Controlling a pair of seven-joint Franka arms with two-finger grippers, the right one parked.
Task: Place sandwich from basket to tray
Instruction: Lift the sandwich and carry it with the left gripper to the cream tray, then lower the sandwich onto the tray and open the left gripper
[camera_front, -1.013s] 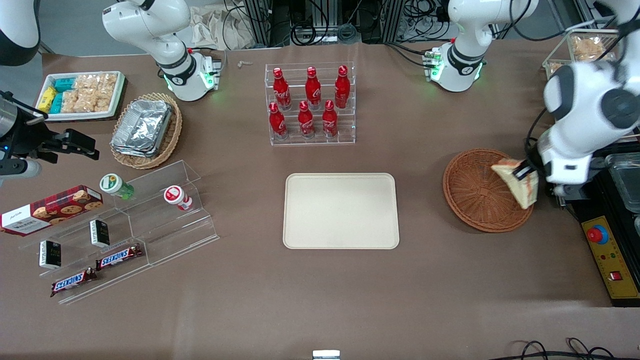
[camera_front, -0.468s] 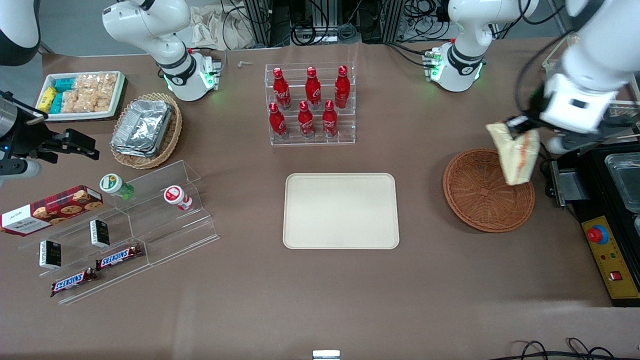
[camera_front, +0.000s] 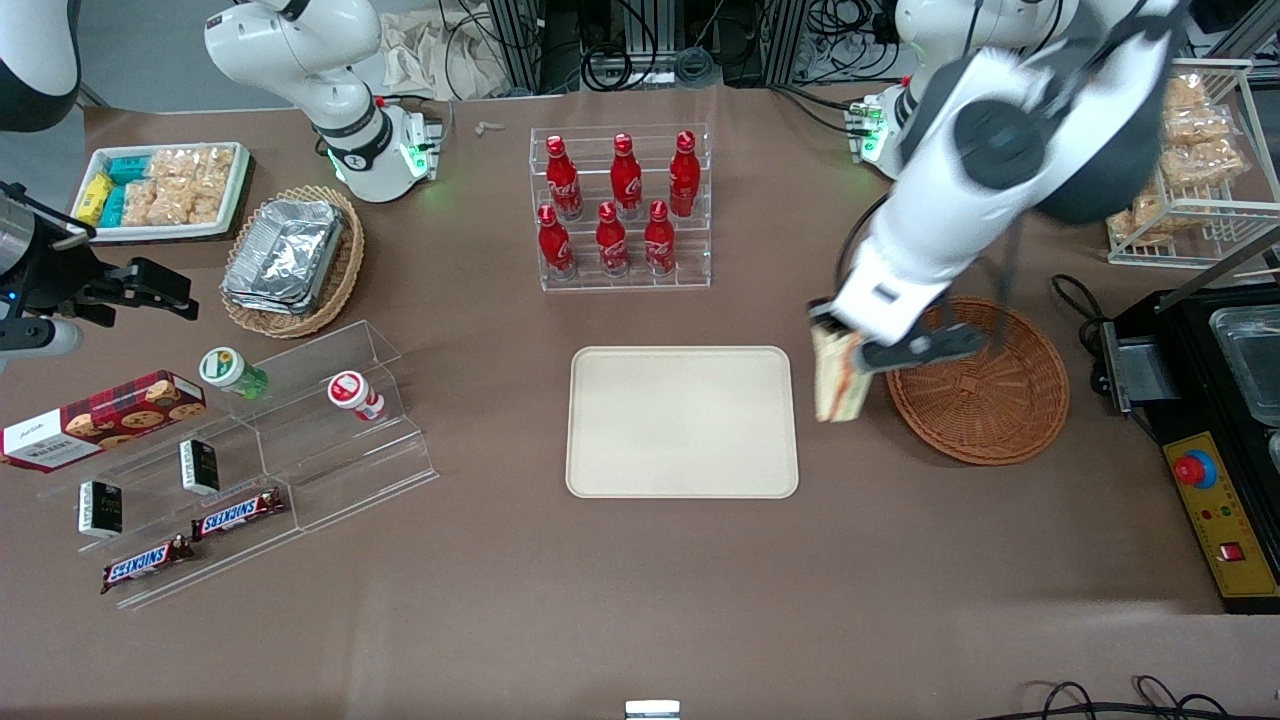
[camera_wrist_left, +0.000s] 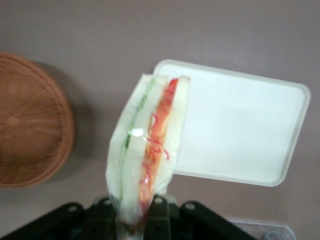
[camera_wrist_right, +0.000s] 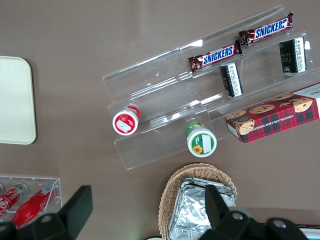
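My left gripper (camera_front: 838, 345) is shut on the clear-wrapped sandwich (camera_front: 836, 385) and holds it in the air between the reddish-brown wicker basket (camera_front: 990, 400) and the cream tray (camera_front: 682, 421). The sandwich hangs down from the fingers, just past the tray's edge nearest the basket. In the left wrist view the sandwich (camera_wrist_left: 148, 145) shows white bread with green and red filling, pinched in the gripper (camera_wrist_left: 137, 220), with the tray (camera_wrist_left: 240, 125) and the basket (camera_wrist_left: 30, 135) below it. The basket holds nothing.
A clear rack of red cola bottles (camera_front: 620, 205) stands farther from the front camera than the tray. Toward the parked arm's end lie a tan basket of foil trays (camera_front: 290, 255), a white snack tray (camera_front: 160, 190) and clear steps with snacks (camera_front: 250, 450). A black machine (camera_front: 1220, 400) stands beside the basket.
My left gripper has lifted the sandwich out of the basket and carried it sideways toward the tray. The basket now holds nothing.
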